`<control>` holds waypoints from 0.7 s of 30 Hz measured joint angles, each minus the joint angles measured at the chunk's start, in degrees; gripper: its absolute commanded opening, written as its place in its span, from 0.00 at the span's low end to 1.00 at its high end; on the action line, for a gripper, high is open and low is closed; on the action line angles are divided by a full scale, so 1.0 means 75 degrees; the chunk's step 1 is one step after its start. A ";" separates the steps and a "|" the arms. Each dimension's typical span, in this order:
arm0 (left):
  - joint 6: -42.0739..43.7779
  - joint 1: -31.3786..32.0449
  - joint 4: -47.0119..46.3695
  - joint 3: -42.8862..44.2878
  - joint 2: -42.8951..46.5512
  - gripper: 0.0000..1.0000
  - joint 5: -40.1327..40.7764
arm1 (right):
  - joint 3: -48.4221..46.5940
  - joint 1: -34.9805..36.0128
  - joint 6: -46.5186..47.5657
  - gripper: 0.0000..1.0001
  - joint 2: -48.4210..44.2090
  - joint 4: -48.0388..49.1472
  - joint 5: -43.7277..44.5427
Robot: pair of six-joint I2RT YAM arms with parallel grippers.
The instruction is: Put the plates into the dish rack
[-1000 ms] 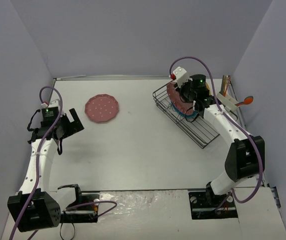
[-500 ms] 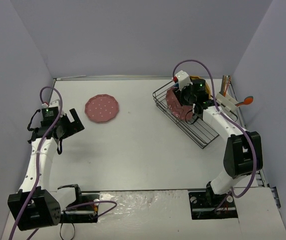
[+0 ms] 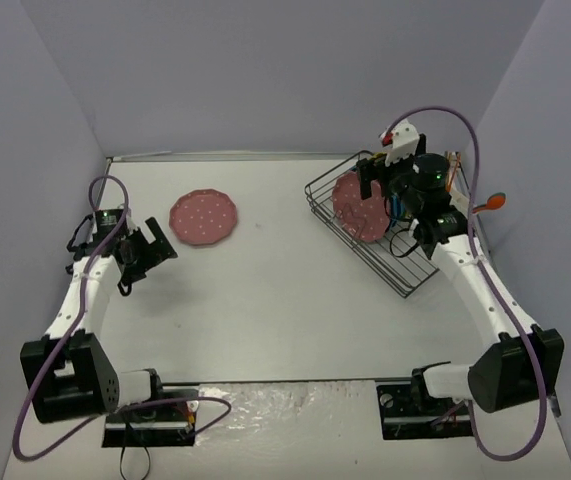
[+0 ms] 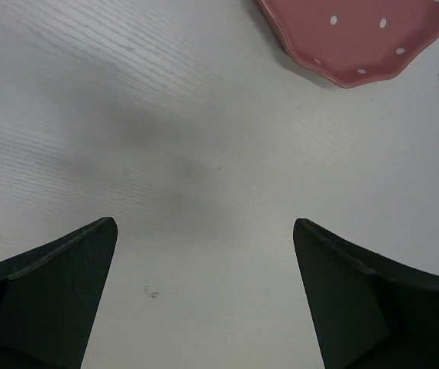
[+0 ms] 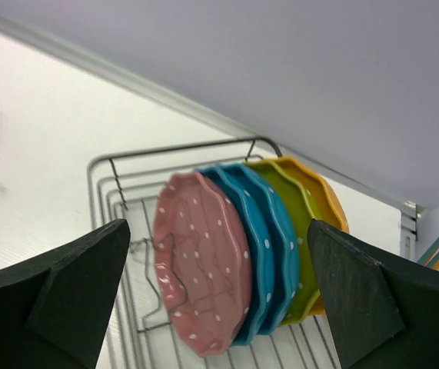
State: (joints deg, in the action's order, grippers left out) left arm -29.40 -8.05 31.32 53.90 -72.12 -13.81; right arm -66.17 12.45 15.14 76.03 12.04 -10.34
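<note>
One pink dotted plate (image 3: 204, 216) lies flat on the table at the back left; its rim (image 4: 357, 42) shows in the left wrist view. My left gripper (image 3: 162, 243) (image 4: 204, 223) hovers open just short of it, with nothing between its fingers. The dish rack (image 3: 405, 270) (image 5: 104, 188) sits at the back right. In it stand a pink plate (image 3: 358, 208) (image 5: 204, 269), two blue plates (image 5: 264, 242), a yellow-green plate (image 5: 302, 231) and an orange plate (image 5: 323, 196), all upright. My right gripper (image 3: 377, 188) (image 5: 217, 224) is open above the rack, its fingers apart from the plates.
Beyond the rack at the far right stand a wooden utensil (image 3: 450, 170) and an orange spoon (image 3: 490, 202). Grey walls close the table on the left, back and right. Bare tabletop (image 3: 275, 280) lies between the two arms.
My right gripper has opened, let go of the pink plate in the rack and drawn back upward. The left arm has shifted slightly toward the plate on the table.
</note>
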 measured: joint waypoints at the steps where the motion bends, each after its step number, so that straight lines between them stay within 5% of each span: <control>1: -0.0152 0.0000 -0.0061 0.0042 -0.0195 0.97 -0.0048 | 0.0070 0.0000 -0.0307 1.00 -0.0307 0.0072 -0.0068; 12: -0.1562 0.0095 -0.0745 0.2367 -0.3572 0.89 -0.0224 | 0.2299 0.0156 -0.4381 1.00 -0.2484 0.1769 -0.1438; 21: -0.1793 0.0184 -0.0410 0.4196 -0.5455 0.62 0.0046 | 0.3180 0.0450 -0.5365 1.00 -0.2495 0.2197 -0.2052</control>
State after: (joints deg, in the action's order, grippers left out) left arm -42.85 -6.67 28.25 85.37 -113.04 -13.47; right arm -42.33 15.83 -25.10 57.32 28.51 -25.73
